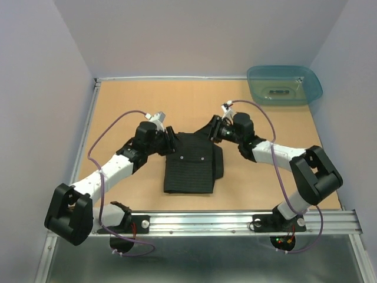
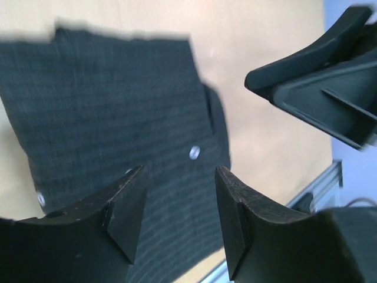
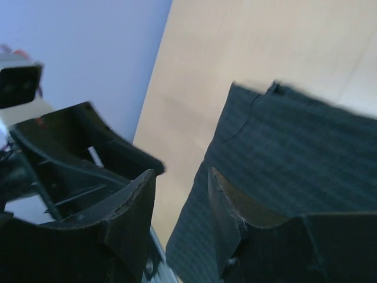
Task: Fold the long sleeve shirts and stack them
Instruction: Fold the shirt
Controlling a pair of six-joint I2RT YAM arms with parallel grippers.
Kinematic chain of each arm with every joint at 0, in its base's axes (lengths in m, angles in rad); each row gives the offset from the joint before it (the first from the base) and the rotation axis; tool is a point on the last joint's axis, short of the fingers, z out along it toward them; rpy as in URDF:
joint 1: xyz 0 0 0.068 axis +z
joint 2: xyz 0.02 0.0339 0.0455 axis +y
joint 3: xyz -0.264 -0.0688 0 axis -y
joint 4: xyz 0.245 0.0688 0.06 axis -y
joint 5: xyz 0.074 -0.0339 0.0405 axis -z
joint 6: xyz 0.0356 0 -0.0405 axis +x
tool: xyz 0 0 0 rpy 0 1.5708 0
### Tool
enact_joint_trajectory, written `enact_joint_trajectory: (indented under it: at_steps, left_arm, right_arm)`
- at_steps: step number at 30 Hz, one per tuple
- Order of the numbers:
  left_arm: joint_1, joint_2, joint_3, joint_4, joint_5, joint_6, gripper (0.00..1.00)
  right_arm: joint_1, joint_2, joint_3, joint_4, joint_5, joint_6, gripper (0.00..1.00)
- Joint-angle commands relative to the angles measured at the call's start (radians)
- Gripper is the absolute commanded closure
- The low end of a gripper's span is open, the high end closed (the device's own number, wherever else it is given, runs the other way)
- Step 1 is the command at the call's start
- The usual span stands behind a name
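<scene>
One black pinstriped long sleeve shirt [image 1: 189, 168] lies folded into a rectangle at the table's middle. Its pale buttons [image 2: 194, 153] face up. My left gripper [image 1: 170, 142] hovers over the fold's far left corner. It is open, with only cloth [image 2: 118, 100] showing below the gap [image 2: 181, 177]. My right gripper [image 1: 212, 131] hovers over the far right corner. Its jaws are apart above the shirt's edge [image 3: 294, 153], with nothing between them [image 3: 181, 177]. The two grippers face each other across the far edge of the shirt.
A teal plastic tub [image 1: 284, 85] stands at the far right corner of the brown table [image 1: 129, 106]. A metal rail [image 1: 235, 221] carrying both arm bases runs along the near edge. Pale walls close in on three sides.
</scene>
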Motion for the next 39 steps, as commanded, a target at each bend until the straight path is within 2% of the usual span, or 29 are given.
enact_joint_trajectory:
  at_steps: [1, 4, 5, 9, 14, 18, 21, 23, 25, 29, 32, 37, 39]
  left_arm:
    - [-0.039, 0.021, -0.140, -0.044, 0.052, -0.047, 0.41]
    - [-0.044, 0.047, -0.197, -0.004, 0.078, -0.073, 0.46]
    - [-0.044, 0.053, -0.235, 0.021, 0.061, -0.087, 0.49]
    - [-0.017, 0.122, -0.304, 0.114, 0.087, -0.153, 0.52]
    - [0.020, 0.209, -0.249, 0.148, 0.083, -0.133, 0.53]
    - [0.051, 0.277, -0.136, 0.150, 0.073, -0.084, 0.53]
    - [0.053, 0.297, -0.047, 0.142, 0.112, -0.051, 0.53]
    - [0.051, 0.265, -0.028, 0.137, 0.141, -0.056, 0.53]
    - [0.048, 0.228, -0.039, 0.131, 0.156, -0.061, 0.52]
    - [0.017, 0.107, -0.129, 0.121, 0.167, -0.088, 0.52]
    - [-0.012, 0.088, -0.177, 0.136, 0.164, -0.101, 0.52]
    - [-0.021, 0.177, -0.189, 0.168, 0.182, -0.099, 0.53]
    - [-0.021, 0.206, -0.203, 0.182, 0.159, -0.108, 0.55]
  right_arm:
    - [0.086, 0.028, -0.086, 0.009, 0.037, 0.030, 0.53]
    - [0.086, 0.068, -0.202, 0.116, 0.115, 0.123, 0.56]
    - [0.084, 0.080, -0.225, 0.150, 0.132, 0.132, 0.57]
    - [0.080, 0.198, -0.247, 0.174, 0.140, 0.111, 0.57]
    - [0.003, 0.355, -0.197, 0.179, 0.143, 0.031, 0.58]
    - [-0.093, 0.397, -0.106, 0.171, 0.088, -0.019, 0.58]
    - [-0.115, 0.345, -0.002, 0.078, 0.062, -0.073, 0.58]
    - [-0.112, 0.311, 0.067, -0.041, 0.031, -0.101, 0.58]
    - [-0.112, 0.263, 0.064, -0.059, -0.004, -0.082, 0.58]
    - [-0.065, 0.109, -0.002, -0.063, -0.050, -0.021, 0.57]
    - [0.014, 0.062, -0.051, -0.053, -0.038, -0.015, 0.57]
    - [0.060, 0.084, -0.182, 0.068, -0.012, 0.045, 0.58]
    - [0.060, 0.105, -0.216, 0.087, 0.060, 0.047, 0.59]
